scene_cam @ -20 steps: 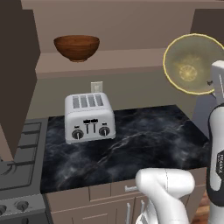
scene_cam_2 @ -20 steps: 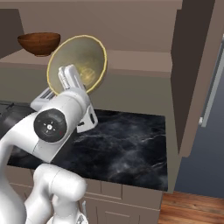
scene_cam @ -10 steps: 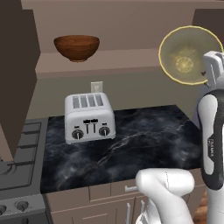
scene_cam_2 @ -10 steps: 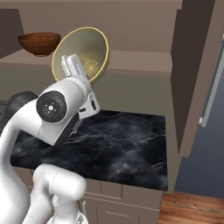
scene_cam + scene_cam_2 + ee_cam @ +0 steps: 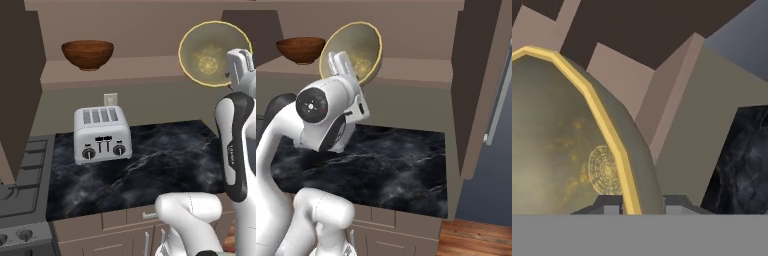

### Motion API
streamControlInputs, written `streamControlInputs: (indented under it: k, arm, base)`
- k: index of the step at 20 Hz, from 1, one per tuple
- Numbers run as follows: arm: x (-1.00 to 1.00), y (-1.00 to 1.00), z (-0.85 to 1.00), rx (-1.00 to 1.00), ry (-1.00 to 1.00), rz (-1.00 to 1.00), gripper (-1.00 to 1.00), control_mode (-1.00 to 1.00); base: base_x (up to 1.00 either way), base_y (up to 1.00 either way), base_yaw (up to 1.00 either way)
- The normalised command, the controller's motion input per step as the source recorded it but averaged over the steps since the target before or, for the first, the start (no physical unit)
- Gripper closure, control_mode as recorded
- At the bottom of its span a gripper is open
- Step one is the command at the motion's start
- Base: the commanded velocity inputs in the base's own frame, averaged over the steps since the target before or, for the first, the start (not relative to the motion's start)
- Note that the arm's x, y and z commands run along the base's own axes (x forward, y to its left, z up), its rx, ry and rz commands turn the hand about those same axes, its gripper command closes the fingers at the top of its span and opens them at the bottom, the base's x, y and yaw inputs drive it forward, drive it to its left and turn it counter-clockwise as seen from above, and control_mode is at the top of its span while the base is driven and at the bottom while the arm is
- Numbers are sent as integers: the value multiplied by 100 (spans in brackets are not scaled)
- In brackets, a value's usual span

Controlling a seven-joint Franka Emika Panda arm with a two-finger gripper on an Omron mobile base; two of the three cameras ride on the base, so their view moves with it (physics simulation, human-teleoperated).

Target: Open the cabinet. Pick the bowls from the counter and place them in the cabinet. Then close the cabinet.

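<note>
The tool pinches the rim of the cream bowl, tipped on edge, and over the last second has carried it higher, level with the cabinet shelf at two o'clock in the left base view. The wooden bowl already sits on that shelf at eleven o'clock. The black surface holds a toaster. Placing looks close.

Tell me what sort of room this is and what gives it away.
A home kitchen, rendered rather than real. A silver toaster stands on a black marble-look counter beside a stove, and an open wall cabinet above holds a wooden bowl.
</note>
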Motion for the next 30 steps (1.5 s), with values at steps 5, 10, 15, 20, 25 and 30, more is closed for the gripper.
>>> streamControlInputs:
  k: [5, 10, 15, 20, 25, 30]
  arm:
    - [40, 0, 5, 2, 15, 4, 100, -100]
    - [25, 1, 2, 8, 2, 0, 100, -100]
    - [17, 9, 0, 0, -4, -2, 100, -100]
    - [20, 21, 0, 0, -4, -15, 100, -100]
    - [40, 24, 0, 2, 0, -20, 100, -100]
    - [58, 9, 12, 16, 9, -11, 100, -100]
  base:
    - [0, 0, 0]
    - [0, 0, 0]
    - [0, 0, 0]
    - [0, 0, 0]
    - [0, 0, 0]
    - [0, 0, 0]
